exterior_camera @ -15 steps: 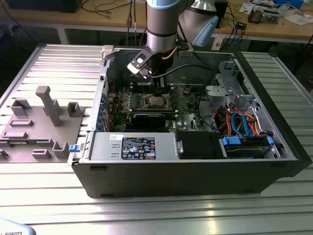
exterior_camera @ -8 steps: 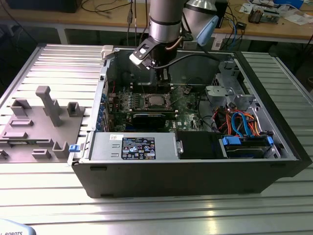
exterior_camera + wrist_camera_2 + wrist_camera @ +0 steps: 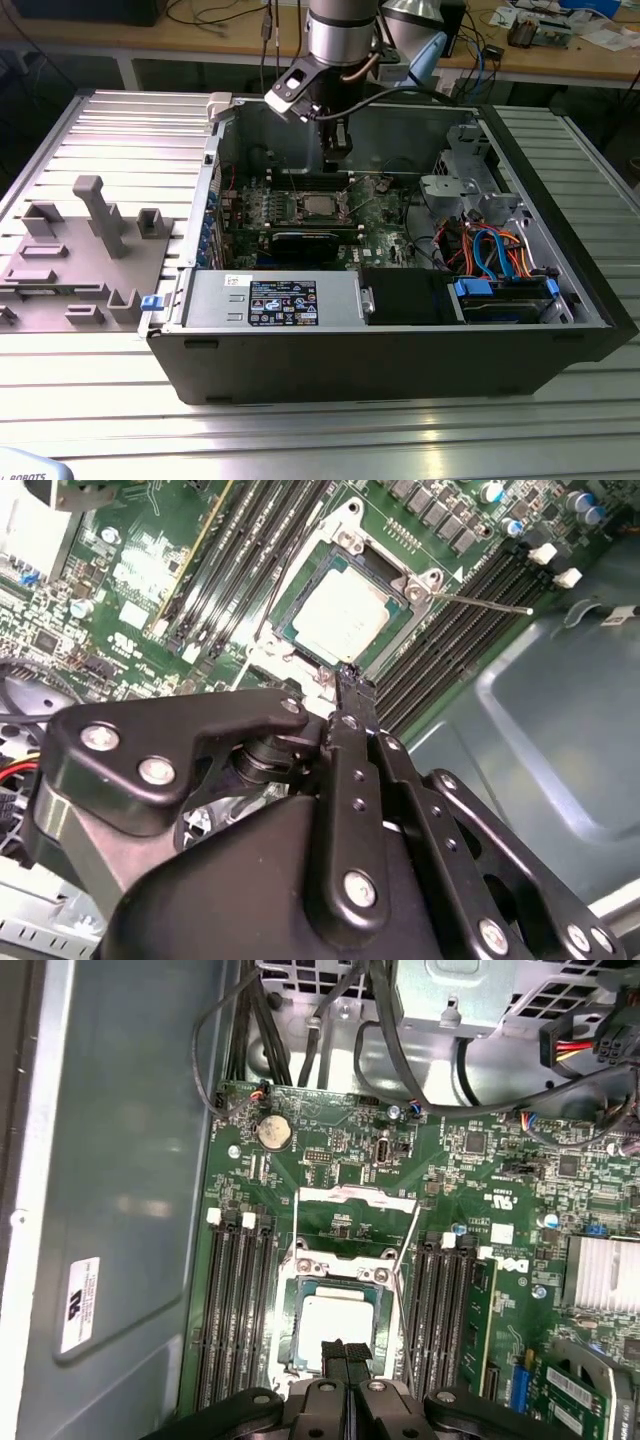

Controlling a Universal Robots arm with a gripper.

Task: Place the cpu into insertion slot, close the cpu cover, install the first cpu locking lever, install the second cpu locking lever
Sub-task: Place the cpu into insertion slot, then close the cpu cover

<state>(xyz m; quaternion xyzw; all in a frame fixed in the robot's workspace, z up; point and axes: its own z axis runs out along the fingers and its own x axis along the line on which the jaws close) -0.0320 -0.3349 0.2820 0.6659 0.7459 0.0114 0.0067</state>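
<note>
The pale silvery cpu (image 3: 335, 1322) (image 3: 340, 615) lies flat in the insertion slot (image 3: 320, 205) on the green motherboard. The cpu cover (image 3: 356, 1198), a silvery frame with an open centre, is swung open off the socket at its hinge edge. One thin wire locking lever (image 3: 490, 602) sticks out free from a socket corner. My gripper (image 3: 345, 1348) (image 3: 347, 672) (image 3: 335, 150) hangs just above the socket's edge, shut, with nothing between its black fingers. In the second wrist view it hides part of the socket's near side.
The open computer case (image 3: 560, 345) lies on a ribbed metal table. RAM slots (image 3: 238, 1300) flank the socket. A grey drive cage (image 3: 455, 185), cables (image 3: 490, 245) and a power supply (image 3: 270, 300) crowd the case. Grey fixtures (image 3: 95, 215) stand at the exterior view's left.
</note>
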